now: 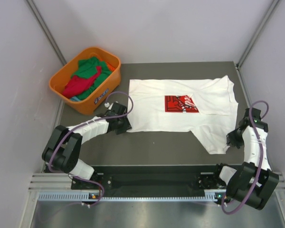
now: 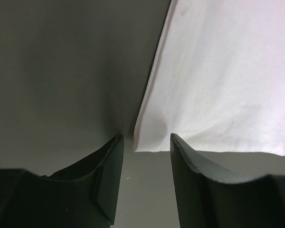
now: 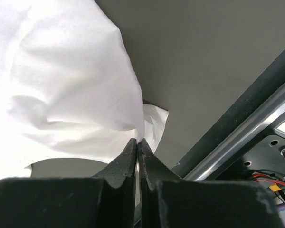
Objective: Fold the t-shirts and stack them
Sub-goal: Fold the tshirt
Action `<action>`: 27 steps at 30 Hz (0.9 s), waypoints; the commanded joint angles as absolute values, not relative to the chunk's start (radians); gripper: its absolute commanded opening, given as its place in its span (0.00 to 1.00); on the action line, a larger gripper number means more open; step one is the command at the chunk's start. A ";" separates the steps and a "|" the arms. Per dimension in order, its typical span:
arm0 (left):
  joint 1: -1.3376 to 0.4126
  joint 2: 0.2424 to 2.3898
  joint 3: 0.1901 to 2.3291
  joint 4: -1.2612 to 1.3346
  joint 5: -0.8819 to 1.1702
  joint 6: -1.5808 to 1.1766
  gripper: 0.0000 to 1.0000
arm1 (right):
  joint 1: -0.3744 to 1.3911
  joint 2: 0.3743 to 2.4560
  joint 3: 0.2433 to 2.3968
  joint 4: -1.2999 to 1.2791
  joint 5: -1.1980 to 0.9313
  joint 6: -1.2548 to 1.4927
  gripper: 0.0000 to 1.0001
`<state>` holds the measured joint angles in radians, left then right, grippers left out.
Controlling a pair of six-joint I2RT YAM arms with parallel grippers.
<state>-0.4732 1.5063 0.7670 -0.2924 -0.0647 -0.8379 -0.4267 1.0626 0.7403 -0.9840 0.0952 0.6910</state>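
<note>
We're looking down on a dark grey, matte bench that is sitting between pale, smooth walls, with a metal rail running along the near edge.

The white t-shirt is lying spread flat across the middle of the bench, its soft cloth mostly smooth, and a red rectangular print is showing on the chest. Its near right part is trailing down toward the rail in a loose, rumpled flap.

At the far left corner an orange plastic basket is holding a green t-shirt and a red t-shirt, both bunched together.

The left claw is sitting low at the white t-shirt's near left corner. Its jaws are standing apart with nothing between them, and the cloth's corner is lying just ahead of the tips.

The right claw is pinching a fold of the white t-shirt at the near right, jaws pressed tight, with the cloth billowing up over it.

Bare bench is showing in front of the shirt, between the two arms.
</note>
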 commanded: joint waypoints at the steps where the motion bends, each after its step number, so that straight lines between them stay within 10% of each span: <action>1: -0.479 1.520 0.741 -0.203 -0.075 -0.874 0.49 | -0.439 1.051 0.762 -0.962 0.086 0.678 0.00; 6: -0.479 1.535 0.750 -0.189 -0.080 -0.864 0.40 | -0.443 1.042 0.791 -0.962 0.095 0.643 0.00; 12: -0.482 1.528 0.772 -0.224 -0.069 -0.850 0.00 | -0.472 1.057 0.830 -0.999 0.129 0.612 0.00; 27: -0.569 1.393 0.799 -0.409 -0.172 -0.836 0.00 | -0.515 0.911 0.962 -1.140 0.195 0.750 0.00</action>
<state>-0.5510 1.4414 0.7853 -0.3569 -0.1436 -0.8436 -0.5022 0.9539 0.9195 -1.0897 0.1421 0.7132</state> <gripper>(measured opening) 0.012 0.008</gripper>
